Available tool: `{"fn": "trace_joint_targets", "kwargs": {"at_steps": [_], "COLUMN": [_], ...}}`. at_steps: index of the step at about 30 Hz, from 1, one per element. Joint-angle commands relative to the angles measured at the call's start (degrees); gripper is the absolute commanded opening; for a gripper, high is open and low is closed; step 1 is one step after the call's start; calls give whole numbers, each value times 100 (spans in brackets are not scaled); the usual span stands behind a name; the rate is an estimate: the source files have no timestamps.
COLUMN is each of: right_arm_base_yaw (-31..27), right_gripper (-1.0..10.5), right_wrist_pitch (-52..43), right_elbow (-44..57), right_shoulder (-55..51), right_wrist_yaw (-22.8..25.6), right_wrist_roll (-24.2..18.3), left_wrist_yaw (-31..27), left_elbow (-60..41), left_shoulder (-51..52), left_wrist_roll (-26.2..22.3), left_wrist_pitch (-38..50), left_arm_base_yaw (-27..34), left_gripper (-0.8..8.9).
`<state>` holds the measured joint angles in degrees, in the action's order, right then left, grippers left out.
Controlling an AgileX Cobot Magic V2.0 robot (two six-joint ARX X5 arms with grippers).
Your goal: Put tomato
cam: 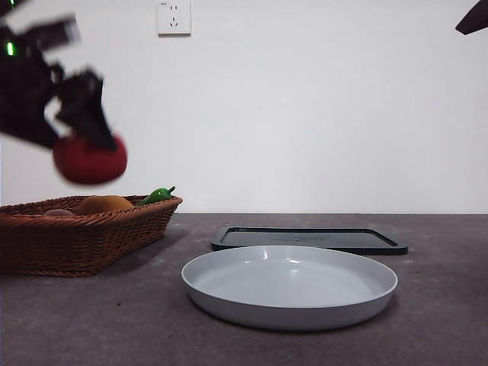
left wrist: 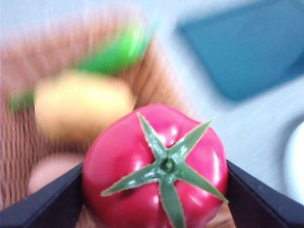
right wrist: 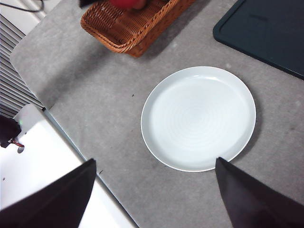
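Note:
My left gripper (cam: 85,149) is shut on the red tomato (cam: 89,161) and holds it in the air above the wicker basket (cam: 76,232) at the left. In the left wrist view the tomato (left wrist: 156,166) fills the space between the two jaws, its green stem top facing the camera. My right gripper (right wrist: 154,192) is open and empty, high above the table, looking down on the white plate (right wrist: 198,118). In the front view the plate (cam: 290,286) lies in the middle foreground.
The basket holds an orange round fruit (cam: 104,204) and a green pepper (cam: 158,195). A dark flat tray (cam: 309,239) lies behind the plate. The right arm shows only as a black tip (cam: 473,19) at the top right corner.

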<state>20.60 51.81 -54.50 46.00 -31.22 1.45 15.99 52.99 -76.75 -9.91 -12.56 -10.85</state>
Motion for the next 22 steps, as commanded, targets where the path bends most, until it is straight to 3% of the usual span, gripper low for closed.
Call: {"fn": "trace_joint_targets", "kwargs": {"at_steps": [1, 4, 10, 22], "right_arm_base_yaw": [33, 33, 33, 33], "right_gripper": [401, 401, 401, 401], "right_wrist_pitch": [-35, -37, -37, -35], "right_elbow": [-111, -111, -111, -111], "right_shoulder": [37, 37, 37, 37], "right_wrist_yaw": [15, 15, 15, 17], "right_wrist_roll": [-42, -42, -42, -39], "left_wrist_yaw": [470, 802, 809, 802], "left_elbow": [111, 111, 109, 109], "left_shoulder": [321, 610, 557, -984], "left_wrist_roll": [398, 623, 625, 612], "left_wrist_pitch": [4, -2, 57, 807], "left_arm_base_yaw": [-173, -505, -1458, -2640], "left_gripper": [299, 299, 300, 301]}}
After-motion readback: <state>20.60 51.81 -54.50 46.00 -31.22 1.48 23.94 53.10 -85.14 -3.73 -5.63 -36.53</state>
